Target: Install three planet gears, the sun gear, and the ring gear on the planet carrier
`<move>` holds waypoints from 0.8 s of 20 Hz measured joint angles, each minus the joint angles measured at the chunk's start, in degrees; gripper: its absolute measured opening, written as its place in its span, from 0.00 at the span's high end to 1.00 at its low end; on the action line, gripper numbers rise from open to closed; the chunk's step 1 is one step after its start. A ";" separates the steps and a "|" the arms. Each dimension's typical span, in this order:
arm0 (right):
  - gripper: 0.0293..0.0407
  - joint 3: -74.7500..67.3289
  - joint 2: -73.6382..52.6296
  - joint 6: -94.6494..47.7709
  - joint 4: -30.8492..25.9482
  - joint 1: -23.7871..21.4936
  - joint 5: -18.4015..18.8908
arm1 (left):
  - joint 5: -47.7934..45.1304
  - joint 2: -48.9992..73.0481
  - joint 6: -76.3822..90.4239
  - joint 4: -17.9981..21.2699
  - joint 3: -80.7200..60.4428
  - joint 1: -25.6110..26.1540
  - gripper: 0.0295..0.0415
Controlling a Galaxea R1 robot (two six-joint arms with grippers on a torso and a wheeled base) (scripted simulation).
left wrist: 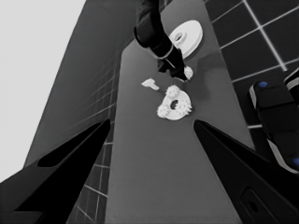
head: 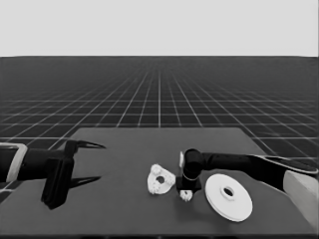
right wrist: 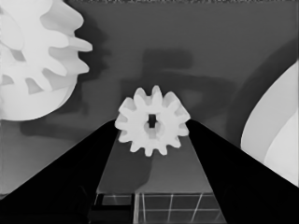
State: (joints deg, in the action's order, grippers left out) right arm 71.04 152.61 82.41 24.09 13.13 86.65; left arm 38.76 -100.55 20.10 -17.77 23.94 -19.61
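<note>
Right pincer (right wrist: 152, 123) clamps a toothed white gear (right wrist: 152, 120) between the round parts; left pincer (head: 92, 162) gapes empty.

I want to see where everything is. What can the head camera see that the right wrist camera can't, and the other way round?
Only the head view shows the waiting left gripper over the table's left end, the thin white piece, and the whole larger round part. Only the right wrist view shows the gear's teeth and middle hole, with the right gripper's jaws touching it on both sides. Both show that gear between the smaller round part, which has gears on it, and the larger one.
</note>
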 joint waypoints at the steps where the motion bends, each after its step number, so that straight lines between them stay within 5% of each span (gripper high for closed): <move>1: 0.85 -4.12 -1.07 2.57 -4.72 -4.33 1.91 | 0.00 0.00 0.00 0.00 0.00 0.00 0.25; 4: 0.85 -7.00 -1.62 4.65 -11.27 -11.50 2.82 | 0.00 0.00 0.00 0.00 0.00 0.00 0.25; 10: 0.85 -7.24 -1.66 4.86 -12.99 -13.17 2.84 | 0.00 0.00 0.00 0.00 0.00 0.00 0.25; 13: 0.85 16.22 16.98 0.14 -14.57 -14.65 2.13 | 0.00 0.00 0.00 0.00 0.00 0.00 0.25; 16: 0.85 23.21 21.23 -2.67 -14.84 -14.78 1.72 | 0.00 0.00 0.00 0.00 0.00 0.00 0.25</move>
State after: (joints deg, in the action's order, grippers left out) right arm 94.25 173.84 79.74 9.25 -1.65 88.37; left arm 38.76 -100.55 20.10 -17.77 23.94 -19.61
